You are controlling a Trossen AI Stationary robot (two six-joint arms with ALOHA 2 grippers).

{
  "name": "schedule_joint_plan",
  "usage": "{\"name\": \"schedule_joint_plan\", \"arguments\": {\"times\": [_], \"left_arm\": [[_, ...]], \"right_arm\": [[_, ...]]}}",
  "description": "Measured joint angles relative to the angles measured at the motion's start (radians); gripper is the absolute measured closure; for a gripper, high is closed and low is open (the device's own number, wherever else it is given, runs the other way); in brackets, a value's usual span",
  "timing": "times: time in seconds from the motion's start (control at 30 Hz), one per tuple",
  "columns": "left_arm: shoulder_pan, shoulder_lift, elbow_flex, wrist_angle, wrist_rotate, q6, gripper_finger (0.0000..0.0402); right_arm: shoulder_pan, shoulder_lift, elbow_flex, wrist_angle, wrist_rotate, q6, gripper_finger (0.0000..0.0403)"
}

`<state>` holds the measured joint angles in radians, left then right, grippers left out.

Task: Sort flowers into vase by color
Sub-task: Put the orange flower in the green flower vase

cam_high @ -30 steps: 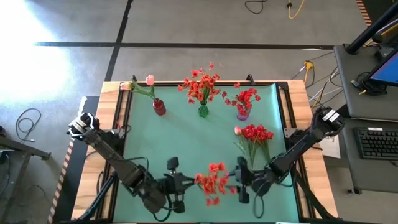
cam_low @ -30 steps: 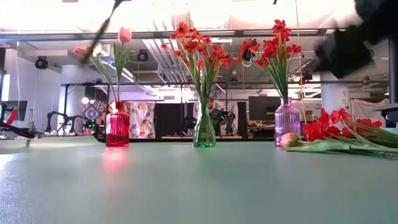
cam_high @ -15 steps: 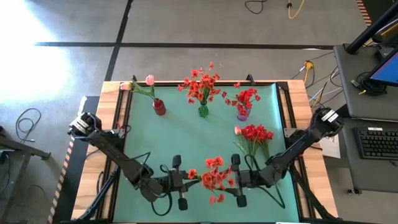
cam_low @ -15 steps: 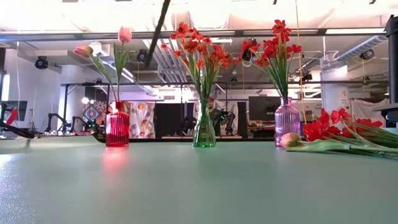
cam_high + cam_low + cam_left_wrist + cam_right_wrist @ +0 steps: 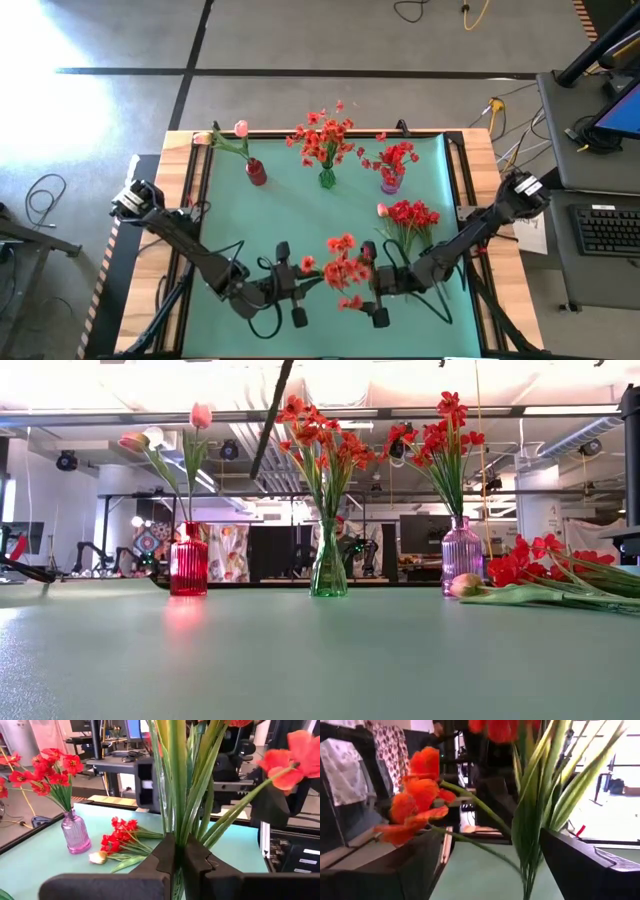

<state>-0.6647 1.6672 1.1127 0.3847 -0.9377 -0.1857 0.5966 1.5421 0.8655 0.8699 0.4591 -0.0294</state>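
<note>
A bunch of orange-red flowers [image 5: 343, 270] stands lifted over the near middle of the green mat, between my two grippers. My left gripper [image 5: 312, 287] is shut on its green stems [image 5: 175, 795]. My right gripper [image 5: 358, 284] faces it from the right, open, with a finger on either side of the stems [image 5: 530, 840] and touching neither. At the far edge stand three vases. The red vase [image 5: 256, 172] holds pink buds, the green vase [image 5: 327, 179] holds orange-red flowers, and the purple vase [image 5: 390, 183] holds deep red ones. My left gripper pinches the bundle of green stems [image 5: 176, 831] between its two fingers, below where the leaves fan out. The fingers come level from the table's left and lie across the stems. The bunch is clear of the mat and about upright, blossoms on top.
A loose heap of deep red flowers with one pink bud [image 5: 408, 222] lies on the mat at the right, just beyond my right arm. A wooden border [image 5: 180, 240] frames the mat. Bare mat [image 5: 250, 225] lies at the left middle.
My right gripper has risen, and both grippers have drawn together over the near middle of the mat. The orange-red bunch has gone with them toward the far edge and tipped more upright. My right gripper's fingers stand wider apart than before. My left gripper has stayed shut on the stems.
</note>
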Motion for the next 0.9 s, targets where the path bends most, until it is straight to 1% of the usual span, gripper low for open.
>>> {"name": "schedule_joint_plan", "arguments": {"times": [0.1, 0.23, 0.47, 0.6, 0.67, 0.77, 0.9], "left_arm": [[0.001, 0.001, -0.002, 0.000, 0.002, -0.008, 0.0401], [0.002, 0.024, -0.002, 0.009, 0.003, -0.008, 0.0401], [0.008, 0.065, 0.020, 0.042, -0.006, 0.031, 0.0401], [0.007, 0.072, 0.038, 0.043, -0.007, 0.056, 0.0401], [0.008, 0.072, 0.039, 0.043, -0.010, 0.061, 0.0401], [0.007, 0.072, 0.039, 0.045, -0.051, 0.061, 0.0401], [0.007, 0.072, 0.039, 0.046, -0.055, 0.062, 0.0393]], "right_arm": [[-0.014, 0.000, 0.017, -0.003, -0.001, -0.024, 0.0078], [-0.037, 0.000, 0.056, -0.014, -0.044, -0.026, 0.0087], [-0.072, 0.000, 0.137, -0.193, -0.047, -0.006, 0.0124], [-0.073, 0.000, 0.151, -0.208, -0.049, -0.007, 0.0158], [-0.074, 0.000, 0.157, -0.209, -0.049, -0.012, 0.0179], [-0.074, 0.000, 0.157, -0.221, -0.048, -0.011, 0.0213], [-0.074, 0.000, 0.157, -0.239, -0.048, -0.006, 0.0258]]}}
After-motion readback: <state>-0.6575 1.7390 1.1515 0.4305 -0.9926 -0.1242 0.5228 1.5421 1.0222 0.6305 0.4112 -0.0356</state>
